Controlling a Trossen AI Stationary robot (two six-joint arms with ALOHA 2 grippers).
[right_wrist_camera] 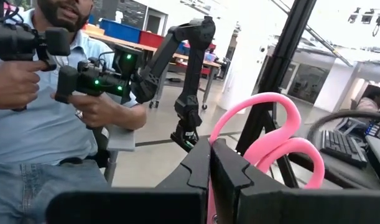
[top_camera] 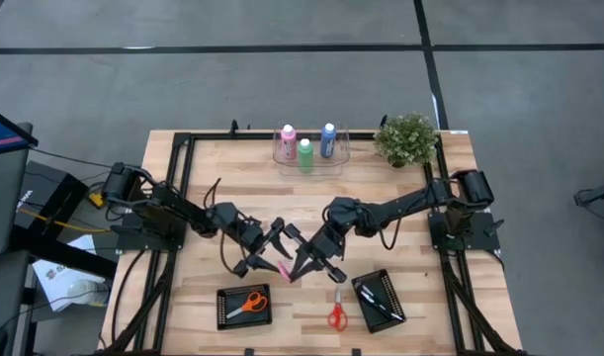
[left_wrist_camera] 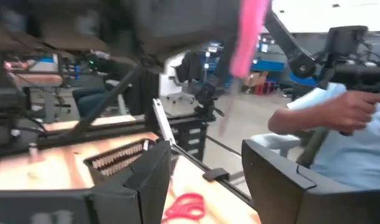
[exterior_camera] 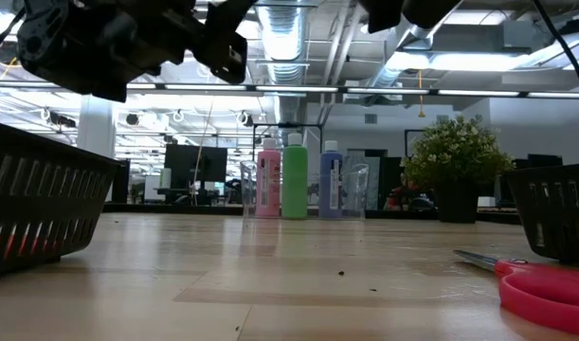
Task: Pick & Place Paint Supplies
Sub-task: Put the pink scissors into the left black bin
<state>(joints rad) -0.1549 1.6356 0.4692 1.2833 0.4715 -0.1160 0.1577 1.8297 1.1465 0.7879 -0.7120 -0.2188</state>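
We see the right tool [top_camera: 303,259] clamped on pink scissors [right_wrist_camera: 264,140] above the table [top_camera: 400,213] (mid-air); the left tool [top_camera: 272,247] gapes, empty, alongside.

Grey concrete floor [top_camera: 282,79] with dark seam lines around the wooden table [top_camera: 203,163], exposed ceiling ducts [exterior_camera: 284,28] and strip lights overhead, desks with monitors [exterior_camera: 189,166] behind, blue bins [right_wrist_camera: 118,30] on shelving.
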